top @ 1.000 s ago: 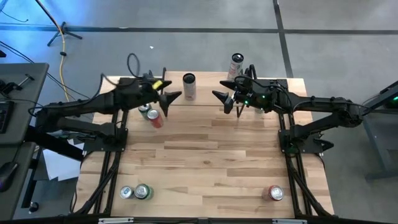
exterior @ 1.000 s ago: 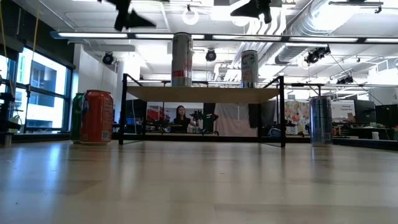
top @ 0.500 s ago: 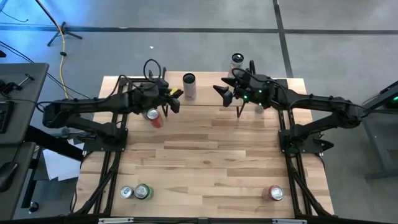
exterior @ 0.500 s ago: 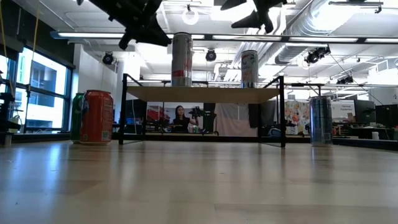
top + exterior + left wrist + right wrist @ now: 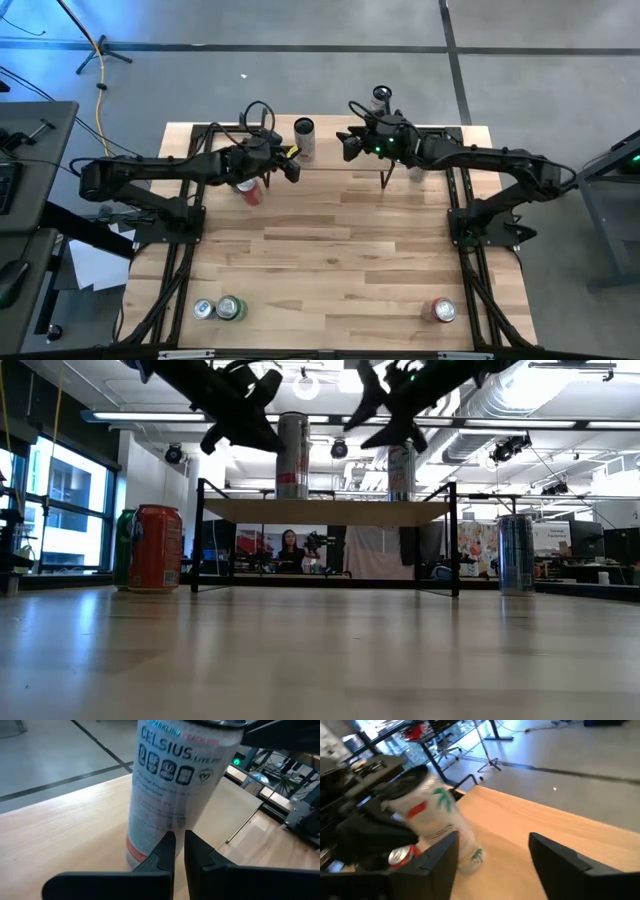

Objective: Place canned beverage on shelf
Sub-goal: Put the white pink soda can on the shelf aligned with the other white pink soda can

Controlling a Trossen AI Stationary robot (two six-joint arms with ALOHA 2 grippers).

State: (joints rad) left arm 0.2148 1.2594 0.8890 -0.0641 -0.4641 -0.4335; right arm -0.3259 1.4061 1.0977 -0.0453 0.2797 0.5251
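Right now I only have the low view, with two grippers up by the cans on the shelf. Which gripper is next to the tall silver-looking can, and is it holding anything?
Observer: That's the left gripper. Its wrist view shows it shut and empty, just short of the white Celsius can.
Operator: And the other one?
Observer: The right gripper is open and empty, facing that same can from the opposite side.
Operator: Are there any cans I can't see?
Observer: Yes, three at the edge of the table farthest from the shelf. A silver can sits beside a green can, and a red can is at the other corner.
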